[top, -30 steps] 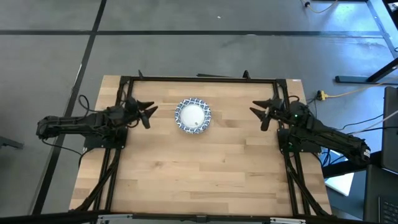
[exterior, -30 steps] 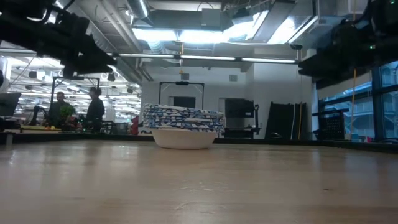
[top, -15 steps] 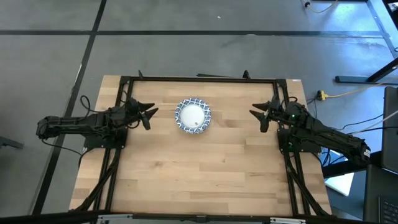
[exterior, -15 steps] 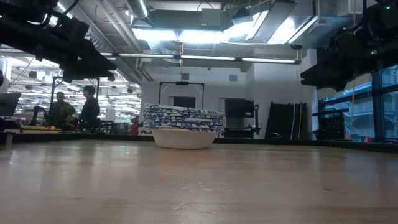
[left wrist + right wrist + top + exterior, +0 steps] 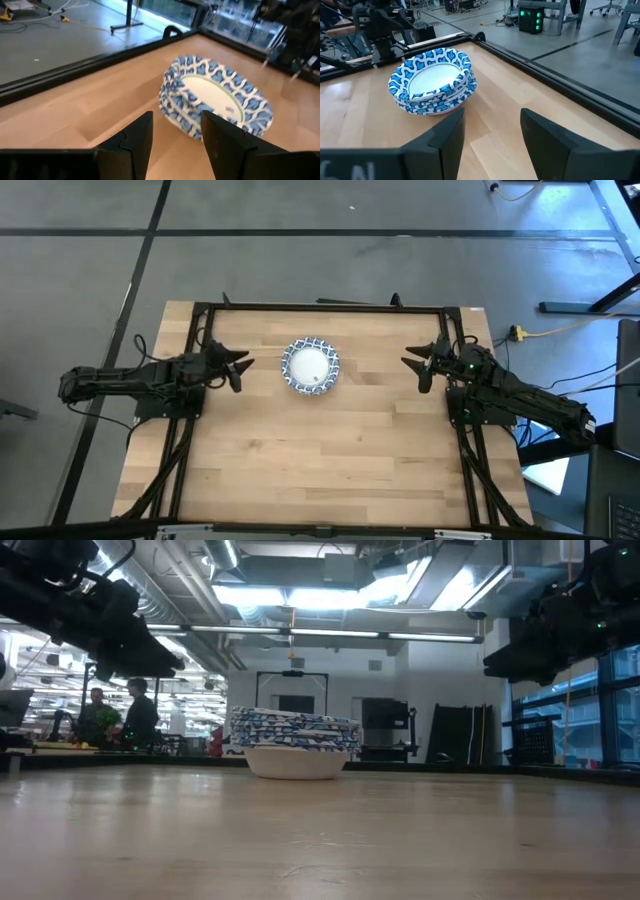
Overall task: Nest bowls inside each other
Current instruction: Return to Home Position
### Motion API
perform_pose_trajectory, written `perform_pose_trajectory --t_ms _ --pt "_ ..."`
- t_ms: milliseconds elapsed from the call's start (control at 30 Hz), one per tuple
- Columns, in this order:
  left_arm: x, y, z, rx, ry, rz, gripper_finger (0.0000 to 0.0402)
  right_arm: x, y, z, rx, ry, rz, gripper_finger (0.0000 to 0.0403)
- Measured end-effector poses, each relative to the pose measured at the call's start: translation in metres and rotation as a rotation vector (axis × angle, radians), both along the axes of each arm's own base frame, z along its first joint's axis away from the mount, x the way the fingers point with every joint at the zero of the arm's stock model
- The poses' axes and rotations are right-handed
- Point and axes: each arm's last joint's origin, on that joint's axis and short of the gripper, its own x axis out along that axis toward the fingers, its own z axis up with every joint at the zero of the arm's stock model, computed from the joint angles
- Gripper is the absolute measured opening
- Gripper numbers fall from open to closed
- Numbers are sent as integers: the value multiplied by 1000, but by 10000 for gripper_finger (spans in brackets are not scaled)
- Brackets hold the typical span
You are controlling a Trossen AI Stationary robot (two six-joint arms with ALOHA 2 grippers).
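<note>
The bowls sit nested in one stack on the far middle of the table, white inside with blue-and-white patterned rims; the lowest bowl's base rests on the wood. The stack also shows in the left wrist view and the right wrist view. My left gripper hovers open above the table to the left of the stack. My right gripper hovers open to its right. Both point toward the stack and touch nothing.
A black frame rail runs along the table's far edge and down both sides. Bare wood spreads across the near half of the table. In the low view, people stand far off in the room behind.
My left gripper has sunk a little. My right gripper has dropped a little at first and then held still. The stack of bowls has stayed in place.
</note>
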Motion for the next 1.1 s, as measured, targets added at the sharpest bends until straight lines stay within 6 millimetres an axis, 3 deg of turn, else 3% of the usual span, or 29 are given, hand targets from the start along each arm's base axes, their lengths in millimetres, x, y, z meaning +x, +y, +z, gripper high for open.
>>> perform_pose_trajectory --t_ms 333,600,967,1100 --pt "2 0 6 3 -90 4 160 0 1 0 1 -1 19 193" --pt "5 0 -25 18 -178 -5 160 1 1 2 -23 -19 57 193" --pt "4 0 -30 6 -127 -7 160 1 2 1 -26 3 70 193" --pt "4 0 -32 -29 -122 -3 160 3 1 -12 -14 -47 80 193"
